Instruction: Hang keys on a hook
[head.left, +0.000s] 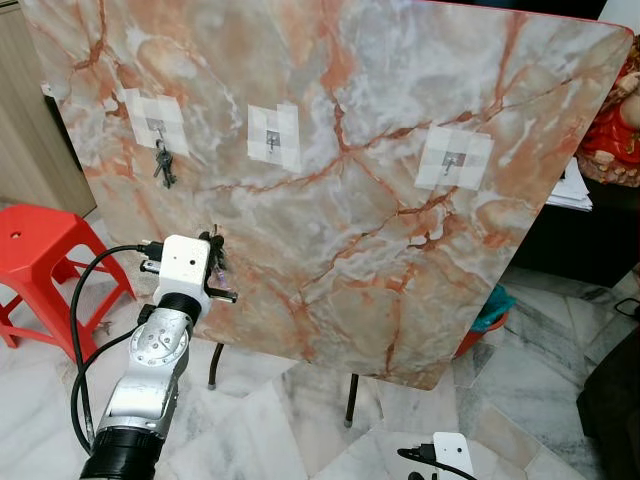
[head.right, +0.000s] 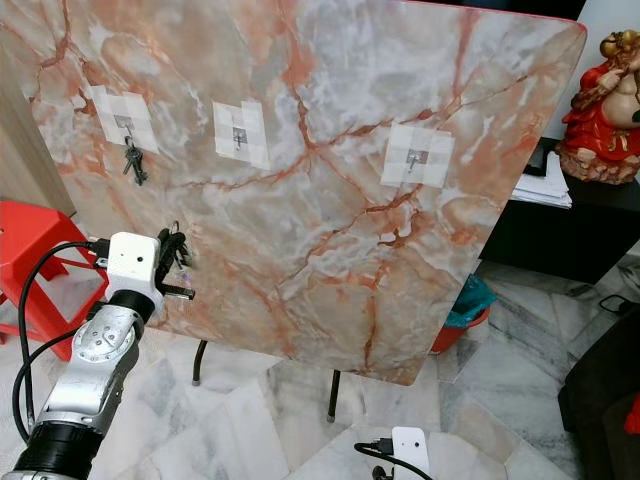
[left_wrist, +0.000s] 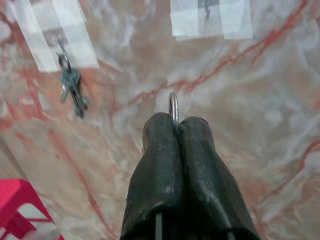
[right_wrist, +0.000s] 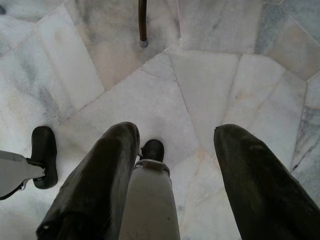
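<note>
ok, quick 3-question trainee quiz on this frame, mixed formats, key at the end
1. True or false: the left hook already carries keys.
2. What is the left gripper pinching? A) a key ring B) a cable C) nothing
3. Fill in: the right gripper is ____ and points at the floor.

Key: 1 true; 2 A; 3 open. The middle hook and the right hook on the marble board are bare.

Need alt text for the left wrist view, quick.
The left gripper is shut on a key ring, held in front of a marble-patterned board. Beyond it an empty taped hook; another hook already holds hung keys.
</note>
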